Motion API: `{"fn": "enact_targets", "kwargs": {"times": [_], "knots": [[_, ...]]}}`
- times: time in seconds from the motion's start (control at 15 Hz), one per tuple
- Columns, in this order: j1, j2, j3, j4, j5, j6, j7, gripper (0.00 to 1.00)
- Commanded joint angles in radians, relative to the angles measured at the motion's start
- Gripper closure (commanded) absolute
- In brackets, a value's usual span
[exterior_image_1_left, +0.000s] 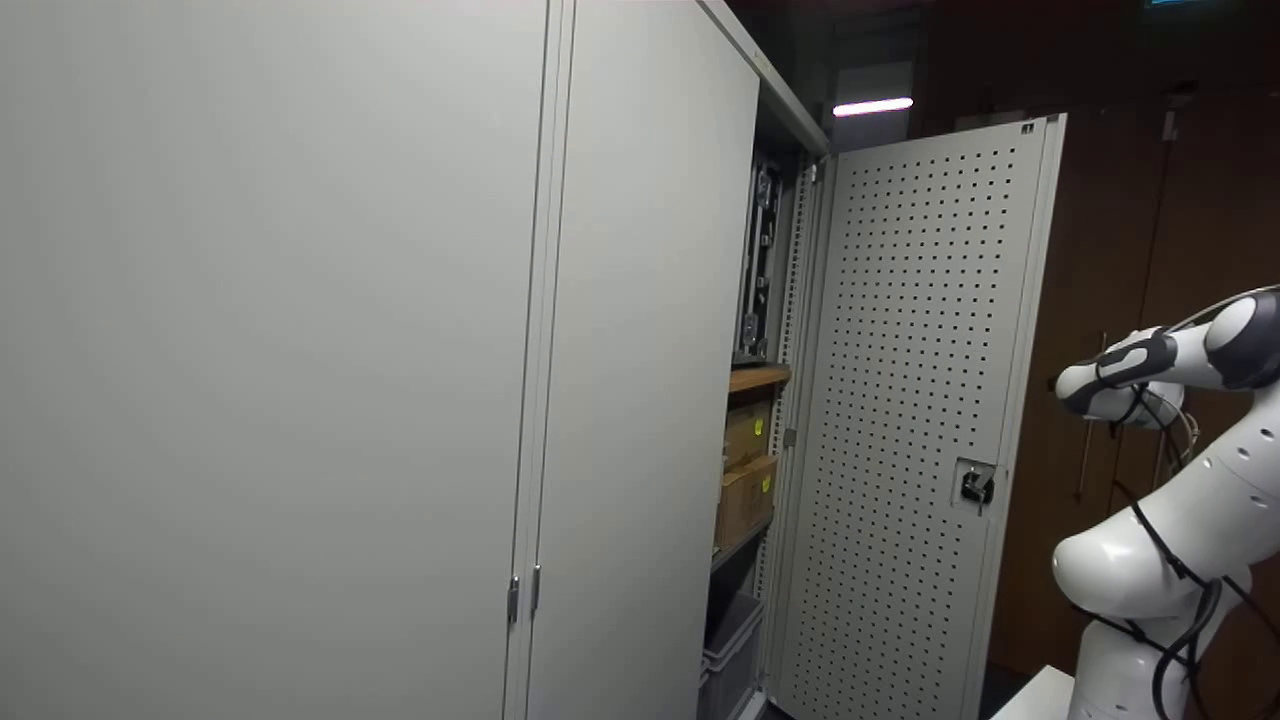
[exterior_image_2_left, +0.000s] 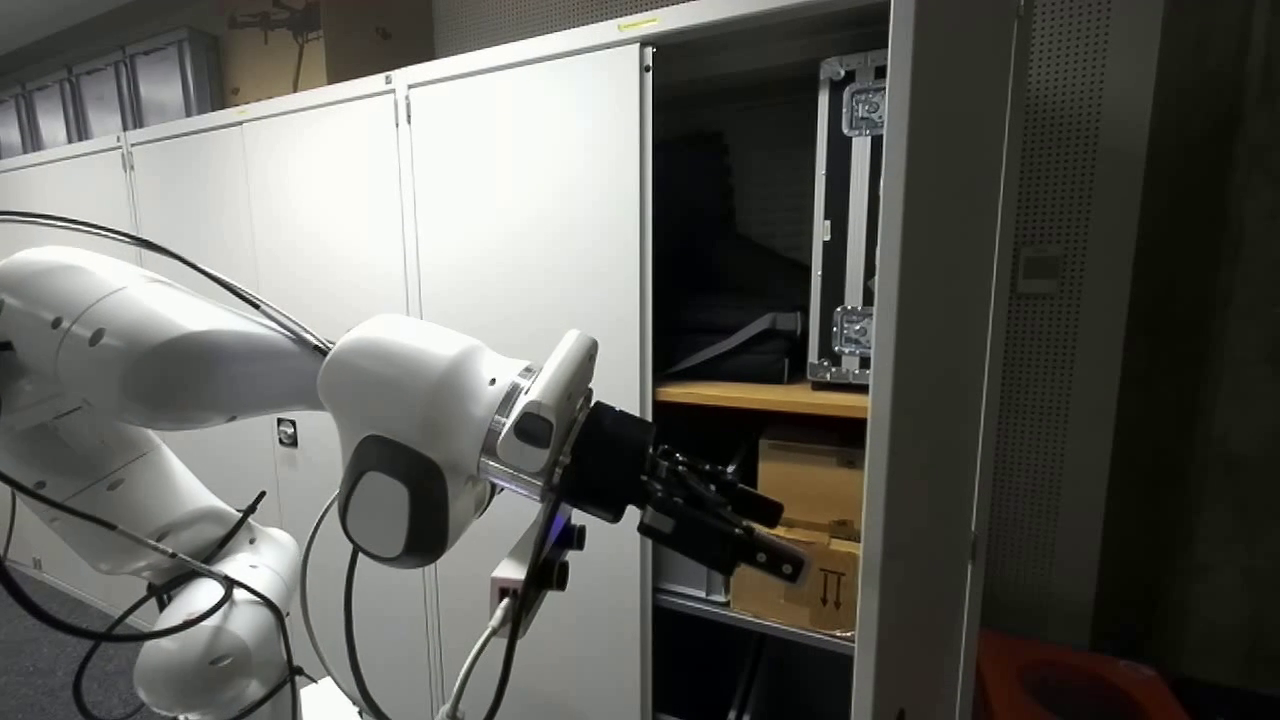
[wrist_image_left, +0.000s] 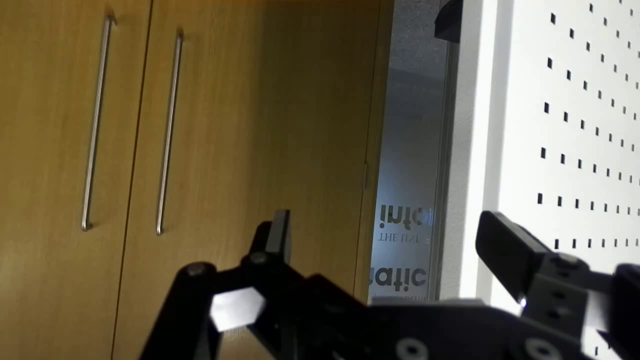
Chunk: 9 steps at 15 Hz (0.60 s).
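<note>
Wrist view shows the black two-finger gripper (wrist_image_left: 387, 232) spread wide and empty, seemingly nearest to the white perforated metal door (wrist_image_left: 560, 135), which stands open on the tall grey metal cabinet (exterior_image_1_left: 650, 350) in an exterior view; the door looks stiff, smooth and rather heavy, likely swinging as one rigid piece, so its straight free edge (wrist_image_left: 482, 150) seems the best hold, pinched across its thickness

A metal-edged case (exterior_image_2_left: 855, 215) (2 latches (exterior_image_2_left: 865, 108) showing) stands on a shelf (exterior_image_2_left: 760, 397).
</note>
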<state>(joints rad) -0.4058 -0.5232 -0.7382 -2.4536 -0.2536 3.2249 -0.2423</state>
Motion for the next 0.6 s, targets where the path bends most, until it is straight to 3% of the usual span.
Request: {"fn": "enact_targets", "kwargs": {"times": [0.0, 0.53], "knots": [[0.128, -0.002, -0.099, 0.069, 0.020, -0.023, -0.081, 0.00], [0.374, -0.102, -0.285, 0.150, -0.001, -0.138, -0.226, 0.00]]}}
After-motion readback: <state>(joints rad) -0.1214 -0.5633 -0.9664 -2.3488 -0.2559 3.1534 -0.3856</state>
